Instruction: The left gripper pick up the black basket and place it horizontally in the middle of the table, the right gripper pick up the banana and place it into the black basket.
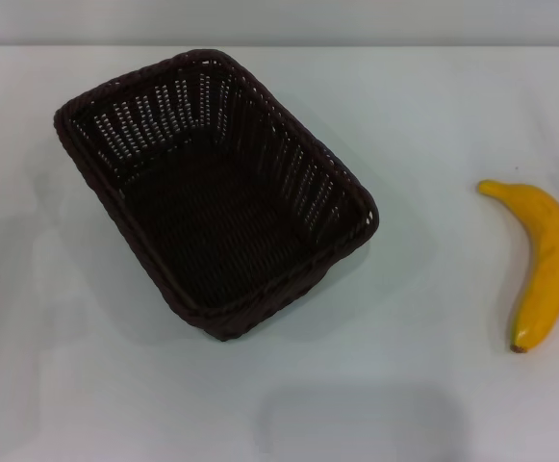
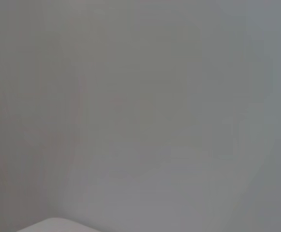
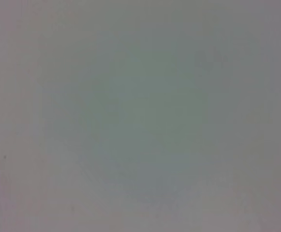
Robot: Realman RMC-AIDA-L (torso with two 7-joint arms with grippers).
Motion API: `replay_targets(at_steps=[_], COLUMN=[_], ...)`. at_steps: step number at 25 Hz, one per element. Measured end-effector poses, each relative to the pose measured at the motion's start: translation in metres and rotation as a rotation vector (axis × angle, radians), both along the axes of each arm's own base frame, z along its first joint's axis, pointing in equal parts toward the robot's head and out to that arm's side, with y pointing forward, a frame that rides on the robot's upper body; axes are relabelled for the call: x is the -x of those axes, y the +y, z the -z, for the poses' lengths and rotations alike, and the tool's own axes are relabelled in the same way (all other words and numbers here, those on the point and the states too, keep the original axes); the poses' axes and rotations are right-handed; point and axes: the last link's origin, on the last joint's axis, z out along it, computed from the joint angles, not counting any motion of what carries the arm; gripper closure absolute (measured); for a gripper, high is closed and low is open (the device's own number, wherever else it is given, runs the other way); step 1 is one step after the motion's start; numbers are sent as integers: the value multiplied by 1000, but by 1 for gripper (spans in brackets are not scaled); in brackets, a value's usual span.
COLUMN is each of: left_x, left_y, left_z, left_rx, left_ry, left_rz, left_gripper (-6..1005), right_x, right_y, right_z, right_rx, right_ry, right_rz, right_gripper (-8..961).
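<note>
The black basket (image 1: 216, 192) is seen resting upright on the white surface (image 1: 433, 125), open side up, and is taken as the landmark. It is set at a slant: one short end is turned toward the far left, the other toward the near right, so the long sides are not lined up with the surface's edges. Slotted walls and a braided rim are visible; nothing is seen inside it.

The banana (image 1: 541, 263) is laid flat on the surface, well apart from the basket, off to the basket's right side. Its curve is bowed away from the basket, with the brown tip at the near end and the other end pointed far and toward the basket. No contact with the basket is seen.

Neither the left gripper nor the right gripper is shown in the head view. Only plain grey-white is given by both wrist views, with a paler patch at one edge of the left wrist view. How far either gripper is open cannot be told; nothing is held.
</note>
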Motion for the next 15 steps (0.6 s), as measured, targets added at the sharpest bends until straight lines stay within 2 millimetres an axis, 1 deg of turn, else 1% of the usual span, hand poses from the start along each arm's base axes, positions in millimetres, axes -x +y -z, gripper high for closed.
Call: replay_targets(at_steps=[9, 12, 15], left_x=[1, -2, -7], left_y=[-1, 0, 5], left_z=[1, 1, 1], left_rx=[-10, -6, 11], left_ry=[-18, -13, -10], left_rz=[-9, 11, 39], left_gripper=[143, 149, 156], right_x=[2, 3, 3], right_y=[3, 4, 4], right_z=[1, 1, 0], right_rx=[3, 4, 2], right_ry=[4, 3, -1], right_rz=[-4, -5, -10], right_gripper=[78, 78, 78])
